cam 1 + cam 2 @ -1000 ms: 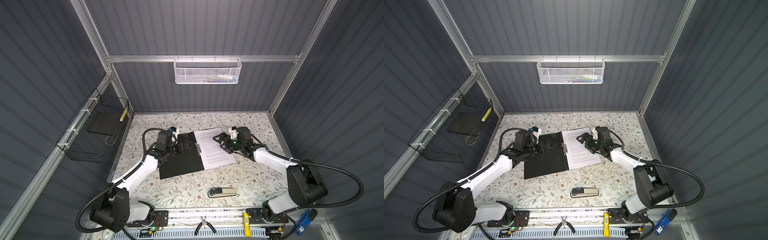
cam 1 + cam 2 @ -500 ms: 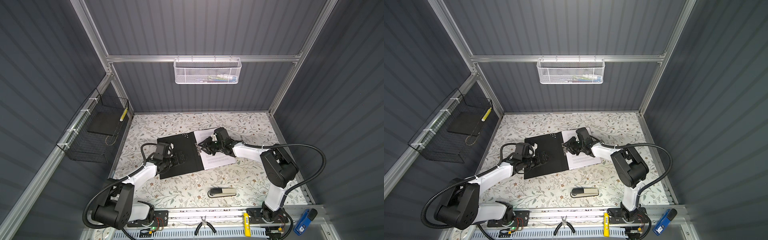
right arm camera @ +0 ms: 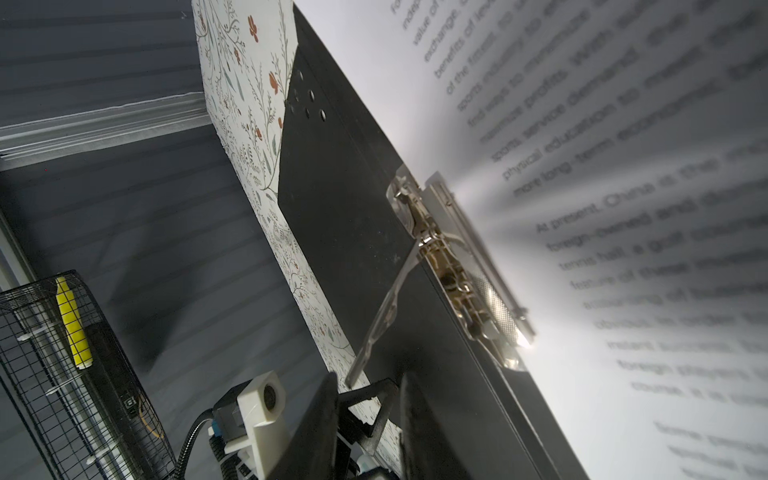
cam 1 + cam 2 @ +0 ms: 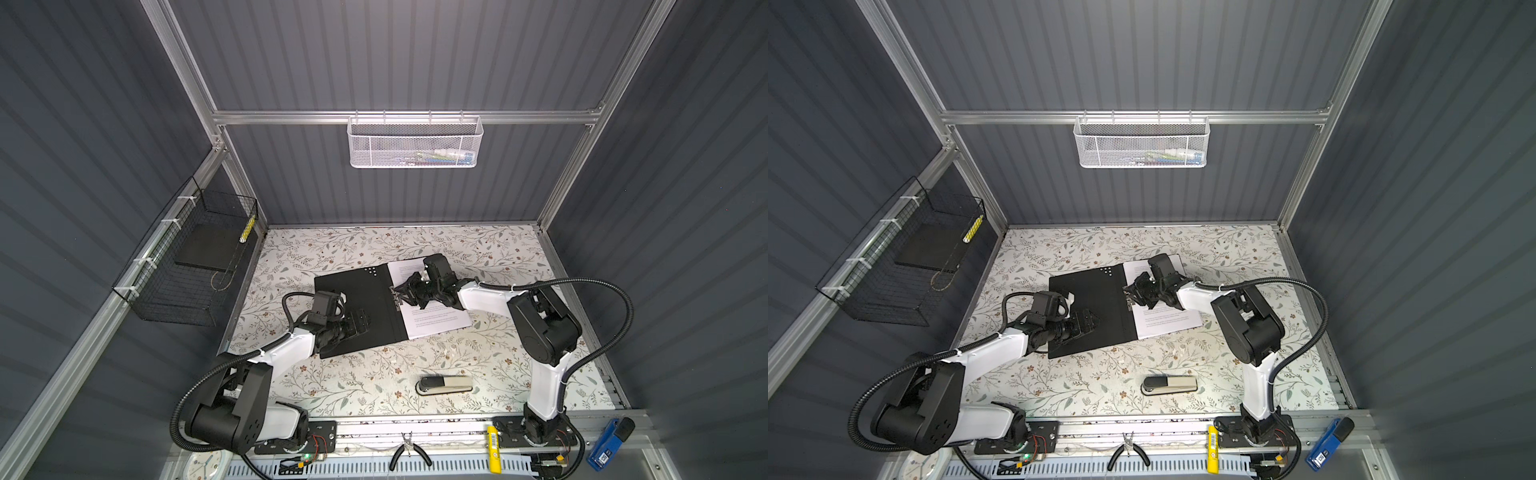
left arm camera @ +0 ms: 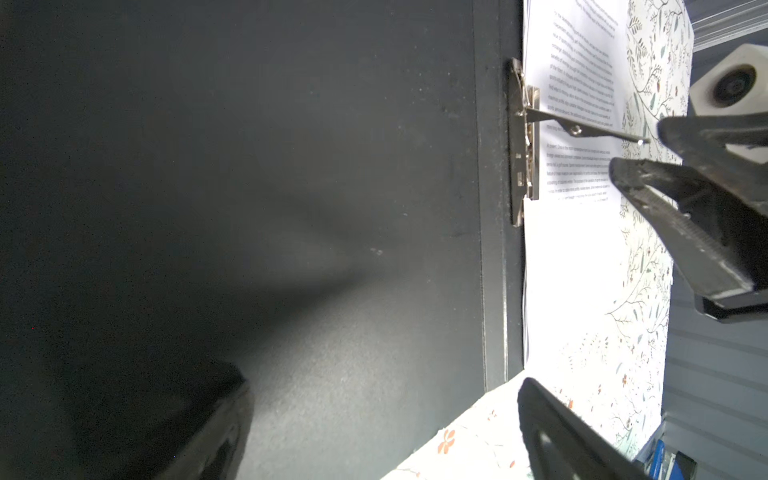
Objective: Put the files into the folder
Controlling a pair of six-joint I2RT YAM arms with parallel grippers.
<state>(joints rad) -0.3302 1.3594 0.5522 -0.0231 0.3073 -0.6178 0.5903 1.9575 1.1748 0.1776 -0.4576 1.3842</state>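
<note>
So the files are lying on the right-hand half of the folder, which is flopped open flat in the middle of the worktop. Their inner edge is tucked in at the metal clip by the spine. The clip's lever sticks up and out over the paper, so my guess is the stack isn't clamped down yet and that's the bit left to do. That's why my right gripper sits right over the sheets at the spine. The lever's tip pokes in between its fingers, which are drawn in close, but honestly I can't tell if they're actually nipping it. My left gripper is spread wide, low over the bare black cover on the other side and well clear of the paper. I reckon it's there to keep the folder from sliding. Touching or not, no idea.
</note>
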